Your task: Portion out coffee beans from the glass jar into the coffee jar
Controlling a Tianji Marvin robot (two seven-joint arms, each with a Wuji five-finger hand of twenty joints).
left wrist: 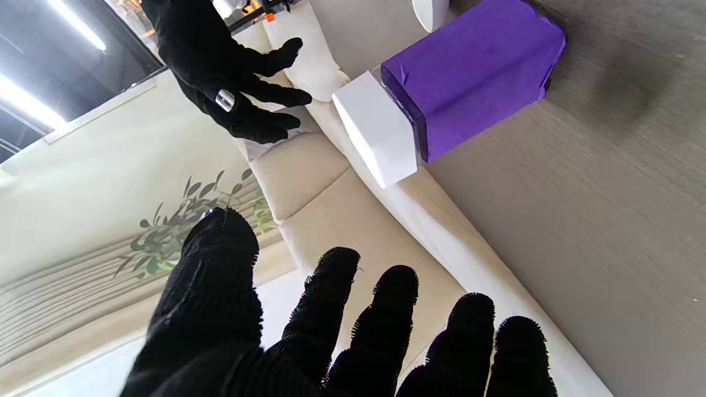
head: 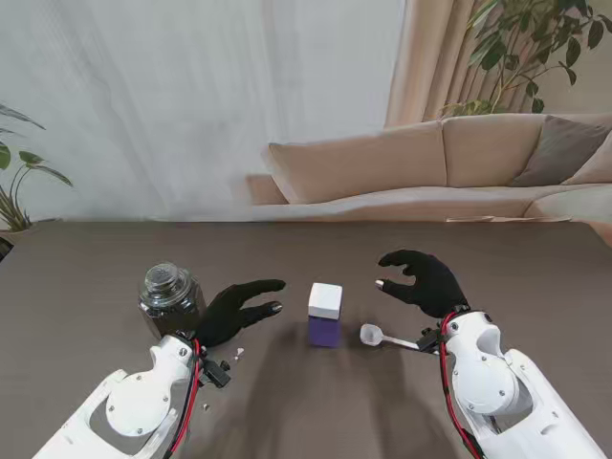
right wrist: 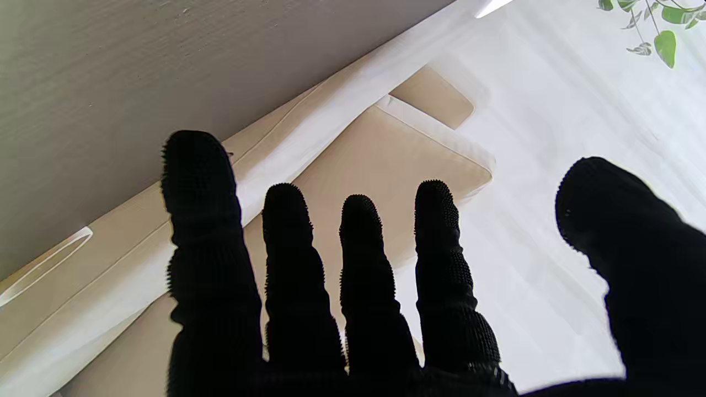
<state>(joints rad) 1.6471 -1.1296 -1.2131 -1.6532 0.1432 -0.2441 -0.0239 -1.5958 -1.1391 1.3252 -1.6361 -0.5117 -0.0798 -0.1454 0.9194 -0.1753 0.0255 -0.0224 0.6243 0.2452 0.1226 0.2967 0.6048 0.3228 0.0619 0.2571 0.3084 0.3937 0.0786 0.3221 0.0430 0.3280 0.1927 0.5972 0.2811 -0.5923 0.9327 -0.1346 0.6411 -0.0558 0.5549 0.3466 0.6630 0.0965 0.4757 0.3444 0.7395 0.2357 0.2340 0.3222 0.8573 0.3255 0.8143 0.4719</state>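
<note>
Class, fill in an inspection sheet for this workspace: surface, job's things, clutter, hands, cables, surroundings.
Surface: brown table, matte.
Job's things: glass jar of beans, lid on, at left; purple coffee jar with white lid, centre; white spoon right of it.
Clutter: small white bits near the left wrist.
Hands: left hand and right hand open, empty.
Cables: red wires along the left forearm.
Surroundings: beige sofa, curtain, plants.
</note>
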